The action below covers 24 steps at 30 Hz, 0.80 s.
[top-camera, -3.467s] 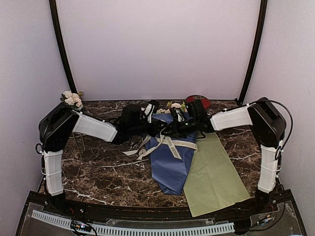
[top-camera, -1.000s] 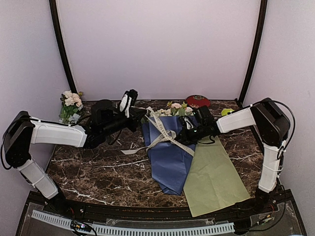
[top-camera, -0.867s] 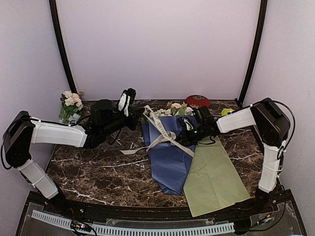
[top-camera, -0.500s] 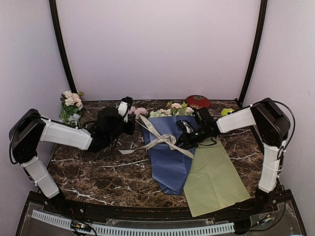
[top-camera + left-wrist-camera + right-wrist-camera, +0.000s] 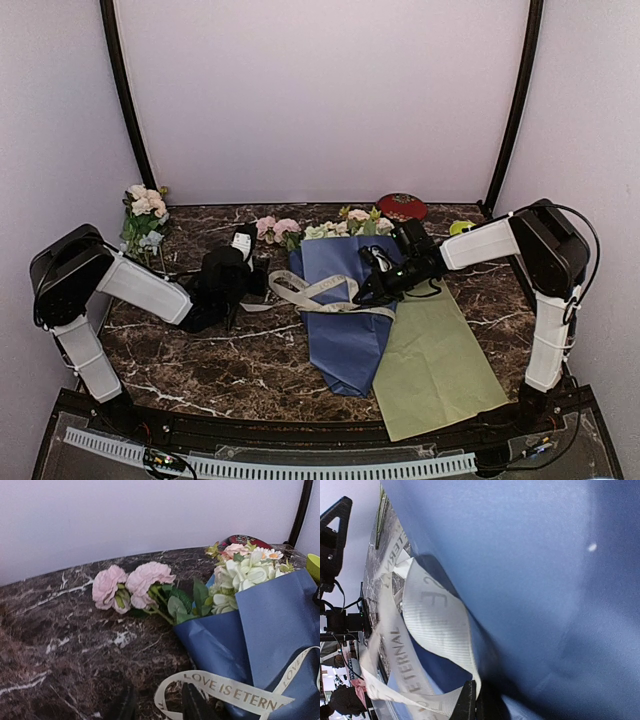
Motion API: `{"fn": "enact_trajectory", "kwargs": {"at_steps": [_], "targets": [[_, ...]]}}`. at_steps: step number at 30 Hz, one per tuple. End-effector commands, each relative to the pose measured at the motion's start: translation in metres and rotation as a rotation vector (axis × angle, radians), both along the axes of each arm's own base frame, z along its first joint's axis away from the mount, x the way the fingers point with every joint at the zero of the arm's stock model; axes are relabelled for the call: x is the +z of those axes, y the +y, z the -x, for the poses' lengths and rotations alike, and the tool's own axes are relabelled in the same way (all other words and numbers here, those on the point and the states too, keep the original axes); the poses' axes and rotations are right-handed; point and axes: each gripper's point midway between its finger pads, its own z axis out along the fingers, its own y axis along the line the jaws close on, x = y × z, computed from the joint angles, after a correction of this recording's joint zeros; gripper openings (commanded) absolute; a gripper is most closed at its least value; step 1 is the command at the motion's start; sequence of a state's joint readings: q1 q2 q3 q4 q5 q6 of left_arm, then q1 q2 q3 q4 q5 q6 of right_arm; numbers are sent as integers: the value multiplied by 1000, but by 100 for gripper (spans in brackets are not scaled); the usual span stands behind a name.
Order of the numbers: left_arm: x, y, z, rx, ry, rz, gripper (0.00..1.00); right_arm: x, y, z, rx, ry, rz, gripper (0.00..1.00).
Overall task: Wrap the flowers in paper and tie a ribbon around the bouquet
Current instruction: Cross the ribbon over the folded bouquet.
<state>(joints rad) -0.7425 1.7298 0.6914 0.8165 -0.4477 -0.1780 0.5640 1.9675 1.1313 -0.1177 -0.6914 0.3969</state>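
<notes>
At mid-desk the bouquet [image 5: 345, 340] lies flat; the right hand [image 5: 476, 700] is clamped on the ribbon [image 5: 225, 693] draped across it (likely anchoring that end), the left hand [image 5: 157, 707] parted and empty beside the loop.

1. A dark brown marble table [image 5: 200, 350] with white veins fills the floor of the booth.
2. A yellow-green sheet [image 5: 435, 360] lies flat on the table's right half, set at a slant, its near corner reaching over the front edge.
3. A round red disc [image 5: 402, 206] with a dark pattern lies at the back edge, right of centre.
4. A small lime-green cup [image 5: 459, 227] sits just right of the disc, apart from it.
5. Plain pale lilac walls [image 5: 320, 100] close in the back and sides.
6. Two black curved poles [image 5: 125, 95] rise from the back corners.
7. A white slotted strip [image 5: 270, 467] runs along the near rim.
</notes>
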Motion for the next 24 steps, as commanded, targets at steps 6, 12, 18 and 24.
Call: {"fn": "enact_trajectory", "kwargs": {"at_steps": [6,12,18,24], "targets": [[6,55,-6,153,-14,-15,58,6,3,1,7,-15,10,0],[56,-68,64,-670,-216,-191,36,6,2,0,0,-16,18,0],[9,-139,141,-1185,-204,-487,55,9,4,-2,-8,-19,5,0],[-17,-160,137,-1273,-178,-593,67,9,5,-2,-8,-21,5,0]]}}
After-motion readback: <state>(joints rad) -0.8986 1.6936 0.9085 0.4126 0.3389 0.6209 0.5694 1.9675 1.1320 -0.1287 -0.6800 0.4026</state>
